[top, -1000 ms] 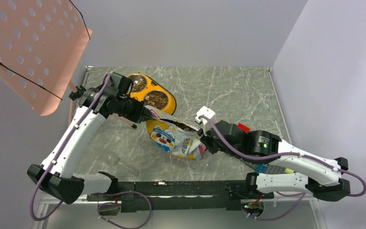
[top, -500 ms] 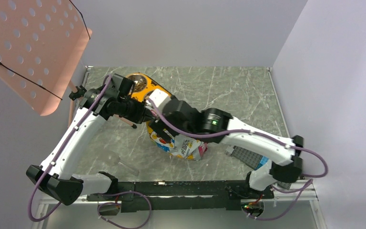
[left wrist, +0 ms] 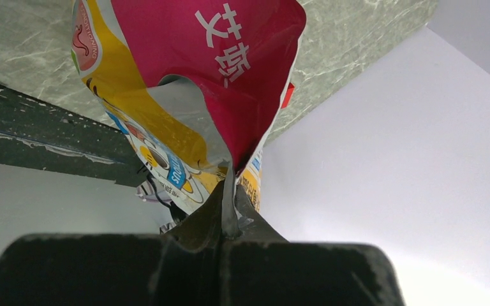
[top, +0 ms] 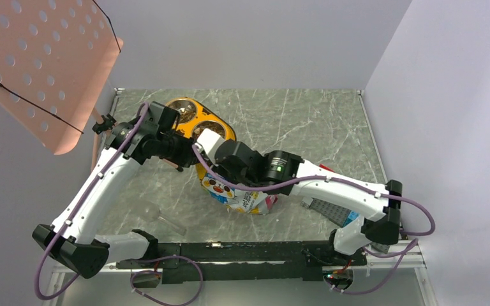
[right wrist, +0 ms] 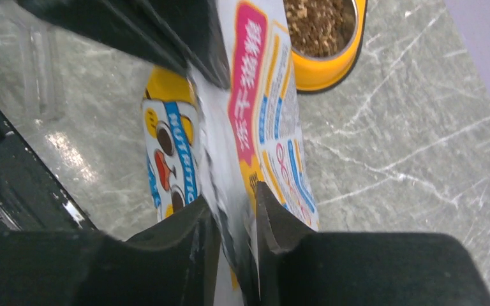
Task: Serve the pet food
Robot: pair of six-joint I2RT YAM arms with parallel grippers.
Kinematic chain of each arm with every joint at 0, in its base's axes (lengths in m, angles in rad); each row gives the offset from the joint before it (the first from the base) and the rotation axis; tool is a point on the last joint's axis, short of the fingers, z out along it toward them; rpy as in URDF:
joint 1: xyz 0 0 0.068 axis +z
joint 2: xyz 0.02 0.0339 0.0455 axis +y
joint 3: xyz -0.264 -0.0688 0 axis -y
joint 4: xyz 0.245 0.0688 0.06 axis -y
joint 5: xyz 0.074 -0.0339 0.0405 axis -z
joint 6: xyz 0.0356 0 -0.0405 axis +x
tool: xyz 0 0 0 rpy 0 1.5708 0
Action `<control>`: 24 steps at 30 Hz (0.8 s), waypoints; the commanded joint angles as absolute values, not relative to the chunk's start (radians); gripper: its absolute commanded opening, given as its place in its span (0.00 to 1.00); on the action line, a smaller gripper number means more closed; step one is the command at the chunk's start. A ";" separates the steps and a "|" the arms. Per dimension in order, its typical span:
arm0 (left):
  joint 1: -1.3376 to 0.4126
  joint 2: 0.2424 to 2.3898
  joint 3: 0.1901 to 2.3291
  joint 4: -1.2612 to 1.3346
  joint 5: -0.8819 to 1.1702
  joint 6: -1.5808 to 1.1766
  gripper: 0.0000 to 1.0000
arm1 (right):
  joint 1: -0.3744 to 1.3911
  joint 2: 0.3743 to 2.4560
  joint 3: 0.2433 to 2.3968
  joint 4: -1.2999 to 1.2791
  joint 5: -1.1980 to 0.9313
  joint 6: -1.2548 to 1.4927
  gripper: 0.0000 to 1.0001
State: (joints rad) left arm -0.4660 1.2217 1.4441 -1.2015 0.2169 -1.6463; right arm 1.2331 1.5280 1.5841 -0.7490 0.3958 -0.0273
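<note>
The glossy white, pink and yellow pet food bag (top: pixel 241 195) lies on the grey marble table in front of the yellow double bowl (top: pixel 224 131). My left gripper (top: pixel 190 155) is shut on the bag's silver top edge, which shows pinched between its jaws in the left wrist view (left wrist: pixel 230 207). My right gripper (top: pixel 213 167) sits right beside it over the bag's top, and its jaws stand narrow with the bag's (right wrist: pixel 255 95) folded edge between them (right wrist: pixel 233 220). Brown kibble (right wrist: pixel 319 25) is in both steel cups of the bowl.
A pink perforated board (top: pixel 38 64) hangs at the back left. A clear plastic item (top: pixel 159 217) lies near the left front. Grey and blue items (top: pixel 332 210) and a red one (top: pixel 325 169) lie under the right arm. A black rail (top: pixel 230 252) runs along the near edge.
My right arm has swung left from the bag's right end along its top to beside the left gripper. The left gripper has kept hold of the bag's edge.
</note>
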 commanded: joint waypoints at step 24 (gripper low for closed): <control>-0.588 1.195 1.338 -0.947 0.255 -1.704 0.26 | 1.195 1.369 1.515 -0.818 0.361 -0.016 0.00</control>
